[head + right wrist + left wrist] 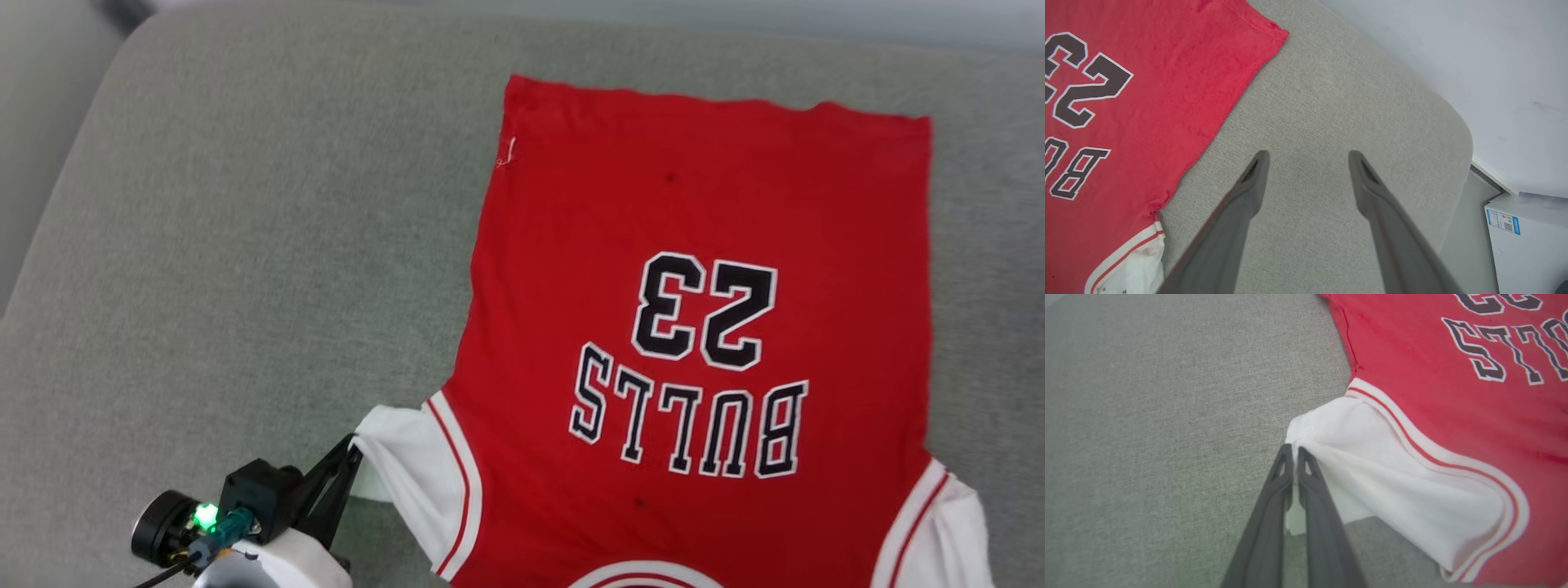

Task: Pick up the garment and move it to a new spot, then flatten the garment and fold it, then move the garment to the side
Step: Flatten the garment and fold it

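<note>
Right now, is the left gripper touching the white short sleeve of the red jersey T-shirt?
Touching. The left wrist view shows the left gripper shut on the white short sleeve, its edge pinched between the dark fingers.

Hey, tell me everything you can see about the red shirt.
The shirt is a red jersey-knit tee with white short sleeves, red-and-white stripe trim and black, white-edged BULLS and 23 on the front. It lies spread nearly flat, front up, on a grey fabric cushion, hem away from the robot. The left gripper has its fingers shut on the edge of one sleeve.
</note>
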Controlling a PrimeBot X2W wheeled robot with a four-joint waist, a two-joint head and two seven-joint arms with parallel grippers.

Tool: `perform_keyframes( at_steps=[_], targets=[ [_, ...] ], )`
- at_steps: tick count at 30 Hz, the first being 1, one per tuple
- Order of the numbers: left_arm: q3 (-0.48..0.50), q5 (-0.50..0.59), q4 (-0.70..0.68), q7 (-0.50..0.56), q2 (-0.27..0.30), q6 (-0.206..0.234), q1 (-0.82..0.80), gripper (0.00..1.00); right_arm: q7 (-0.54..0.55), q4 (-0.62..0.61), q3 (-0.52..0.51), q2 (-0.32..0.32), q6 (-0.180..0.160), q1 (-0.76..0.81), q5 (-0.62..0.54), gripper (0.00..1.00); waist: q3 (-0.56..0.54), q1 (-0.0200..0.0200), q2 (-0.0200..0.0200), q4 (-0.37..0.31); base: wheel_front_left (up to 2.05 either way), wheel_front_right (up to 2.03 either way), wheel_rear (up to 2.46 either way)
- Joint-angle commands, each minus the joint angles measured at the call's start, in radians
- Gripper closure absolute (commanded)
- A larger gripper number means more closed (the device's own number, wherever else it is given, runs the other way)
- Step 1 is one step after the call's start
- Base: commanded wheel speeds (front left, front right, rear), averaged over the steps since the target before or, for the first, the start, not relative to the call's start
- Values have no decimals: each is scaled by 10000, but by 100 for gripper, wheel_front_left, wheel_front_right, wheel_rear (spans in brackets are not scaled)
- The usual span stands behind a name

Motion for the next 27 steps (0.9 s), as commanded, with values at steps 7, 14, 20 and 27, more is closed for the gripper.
perform_keyframes(
  at_steps=[7,14,20,27],
  targets=[
    [210,509,-82,-282,-655,-205,-742,100,3860,1157,863,570,-9,-4120,31,0,2213,-2,0,1369,0,0,0],
    [323,894,-11,-291,-1114,-419,-1126,100,4981,2425,997,1658,-9,-5927,-1316,0,3112,-2,0,1895,0,0,0],
    [436,1116,19,-259,-1322,-501,-1288,100,5027,3005,864,1981,-9,-5884,-1800,0,3484,-2,0,2100,0,0,0],
    [628,1312,41,-263,-1492,-541,-1267,100,5064,3274,987,1993,-8,-4372,-1812,0,3723,-2,0,2194,0,0,0]
  ],
)
